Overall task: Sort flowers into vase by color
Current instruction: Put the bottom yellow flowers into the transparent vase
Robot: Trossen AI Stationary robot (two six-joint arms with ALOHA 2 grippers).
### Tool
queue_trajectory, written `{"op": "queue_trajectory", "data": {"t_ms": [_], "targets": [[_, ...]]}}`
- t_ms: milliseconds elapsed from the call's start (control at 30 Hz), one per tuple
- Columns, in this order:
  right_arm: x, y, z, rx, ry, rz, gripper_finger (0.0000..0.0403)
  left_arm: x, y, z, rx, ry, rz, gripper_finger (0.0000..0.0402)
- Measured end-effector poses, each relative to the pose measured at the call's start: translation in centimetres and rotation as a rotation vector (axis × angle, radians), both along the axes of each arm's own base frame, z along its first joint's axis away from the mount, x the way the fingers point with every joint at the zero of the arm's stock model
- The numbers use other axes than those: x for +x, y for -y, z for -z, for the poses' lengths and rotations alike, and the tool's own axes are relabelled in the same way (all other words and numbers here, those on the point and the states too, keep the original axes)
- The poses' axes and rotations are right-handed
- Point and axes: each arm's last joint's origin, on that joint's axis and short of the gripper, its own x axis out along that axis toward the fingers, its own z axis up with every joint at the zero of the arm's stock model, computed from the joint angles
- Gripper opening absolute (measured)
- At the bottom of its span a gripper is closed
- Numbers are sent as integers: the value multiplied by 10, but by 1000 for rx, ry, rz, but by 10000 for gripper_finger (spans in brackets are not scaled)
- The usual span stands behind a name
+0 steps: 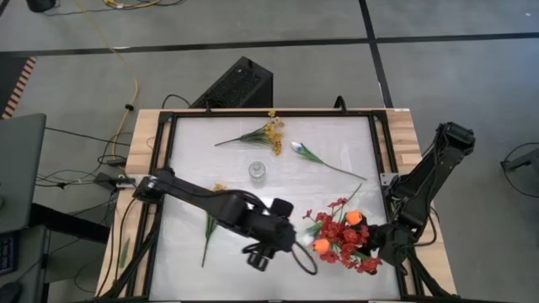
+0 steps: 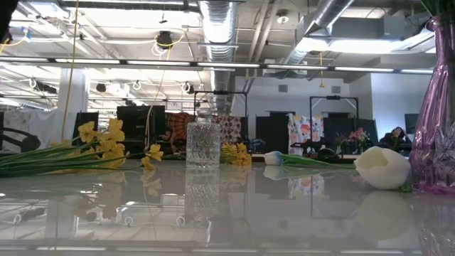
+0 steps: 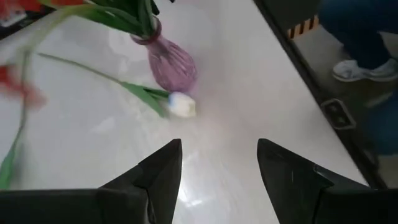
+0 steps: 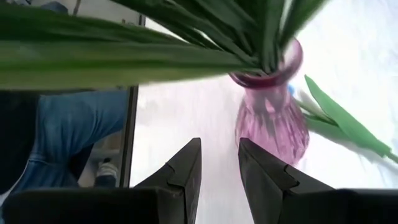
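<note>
I see the red flowers [image 1: 345, 234] and orange tulip buds [image 1: 322, 245] bunched together in the purple vase [image 4: 272, 118] at the lower right of the high view. A white tulip [image 3: 181, 104] lies on the table [image 1: 337, 139] right beside the vase, its green stem stretching away. Another white tulip [image 1: 320, 158] lies near the middle right. One yellow spray [image 1: 271, 132] rests at the top middle and a second yellow one [image 1: 212, 220] lies at the lower left. A small clear glass vase [image 1: 256, 170] stands in the middle (it has no flowers in it). My left gripper [image 3: 219, 167] hangs over the lower middle, its fingers partly apart and holding nothing. My right gripper [image 4: 219, 165] sits just beside the purple vase, fingers a little apart, with nothing between them
</note>
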Motion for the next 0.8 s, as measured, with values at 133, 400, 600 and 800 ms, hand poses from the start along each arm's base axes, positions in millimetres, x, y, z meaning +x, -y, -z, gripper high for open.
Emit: {"op": "queue_trajectory", "data": {"t_ms": [133, 400, 600, 800], "targets": [[-2, 7, -2, 26, -41, 26, 133, -26, -3, -29, 13, 23, -10, 198], [-1, 36, -2, -35, -155, 141, 133, -74, -23, -69, 130, 64, -61, 198], [4, 68, 9, -164, -392, 158, 133, -112, -49, -61, 155, 132, -263, 198], [7, 90, 14, -359, -491, -7, 133, -156, -69, -17, -11, 324, -404, 198]]}}
